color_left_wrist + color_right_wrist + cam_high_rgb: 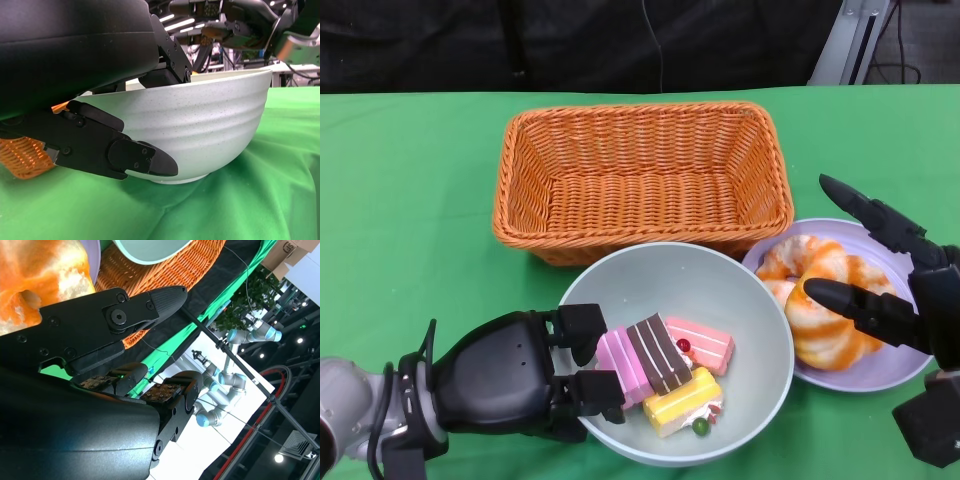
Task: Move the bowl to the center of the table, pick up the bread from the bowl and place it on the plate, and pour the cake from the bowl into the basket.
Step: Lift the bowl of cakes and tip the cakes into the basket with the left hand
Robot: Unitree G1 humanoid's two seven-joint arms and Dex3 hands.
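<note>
The pale green bowl sits in the middle of the table's near side, in front of the basket, and holds several cake pieces in pink, brown and yellow. My left hand grips the bowl's left rim, fingers inside and thumb outside. In the left wrist view the thumb of my left hand presses the outer wall of the bowl. An orange-and-white bread lies on the lilac plate at the right. My right hand hovers over the bread with fingers spread, holding nothing. The right wrist view shows the bread beyond my right hand.
An orange wicker basket stands empty behind the bowl, and its front wall nearly touches the bowl and the plate. Green cloth covers the table, with bare room to the left. The table's far edge meets a dark backdrop.
</note>
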